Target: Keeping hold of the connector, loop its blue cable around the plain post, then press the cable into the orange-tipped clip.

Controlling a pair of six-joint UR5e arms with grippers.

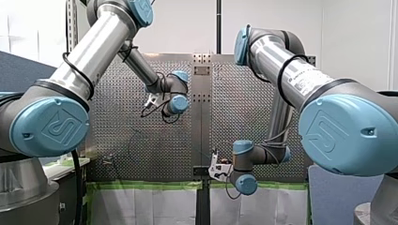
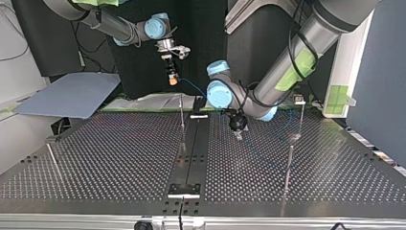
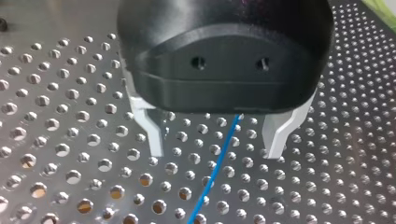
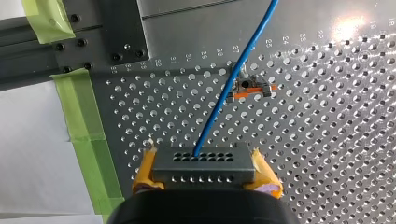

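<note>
Treating the blue cable [image 4: 224, 95] as light and limp, I let it run loose between the parted fingers of my left gripper [image 3: 215, 149], while my right gripper [image 4: 204, 164] clamps the rigid connector [image 4: 203, 175] above the table [image 4: 327, 140].

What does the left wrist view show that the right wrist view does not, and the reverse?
Only the left wrist view: my left gripper, black with metal fingers, open, the blue cable passing between them and touching neither. Only the right wrist view: my right gripper, its yellow pads shut on the connector, the orange-tipped clip ahead of it, and green tape. Both: the blue cable over the perforated table.
</note>
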